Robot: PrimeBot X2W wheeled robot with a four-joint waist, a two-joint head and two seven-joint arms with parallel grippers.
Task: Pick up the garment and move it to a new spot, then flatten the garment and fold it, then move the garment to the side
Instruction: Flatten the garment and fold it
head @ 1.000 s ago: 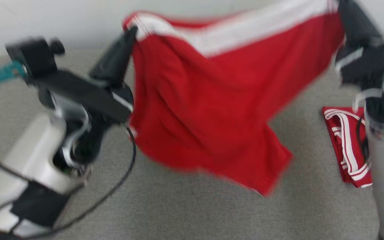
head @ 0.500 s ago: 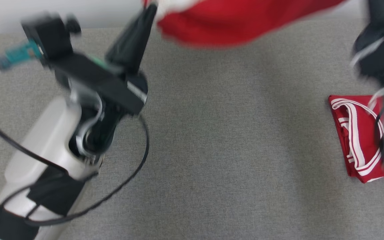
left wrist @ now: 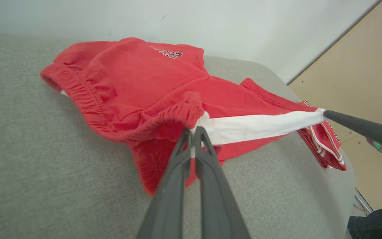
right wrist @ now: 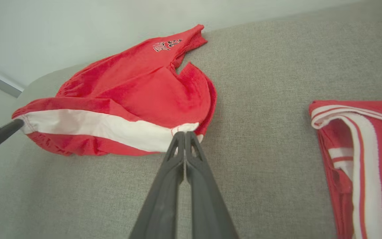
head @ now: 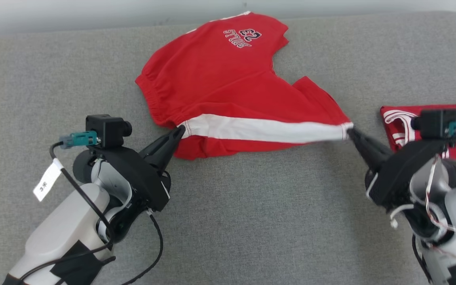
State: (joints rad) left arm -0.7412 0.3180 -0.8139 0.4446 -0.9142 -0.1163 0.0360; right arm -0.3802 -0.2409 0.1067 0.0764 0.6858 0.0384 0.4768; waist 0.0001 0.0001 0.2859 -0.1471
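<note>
Change: garment [head: 228, 79], raised at the top edge half a second ago, now lies spread on the grey cushion [head: 251, 221].
Hidden: folded red cloth [head: 400, 130] partly behind the right arm, cut off at the edge.
Writing: "32" over an upside-down word, possibly "BULLS"; cable tag [head: 46, 180] illegible.
Position: white side stripe [head: 263, 130] taut between both jaws; garment body beyond the tips.
Jaws: left gripper [head: 180, 130] clamped on the stripe's waistband end; right gripper [head: 350, 130] clamped on its hem end.

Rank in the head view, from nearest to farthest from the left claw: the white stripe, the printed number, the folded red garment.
1. white stripe, pinched in the left claw.
2. printed number, farther back, centre.
3. folded red garment, far right.
</note>
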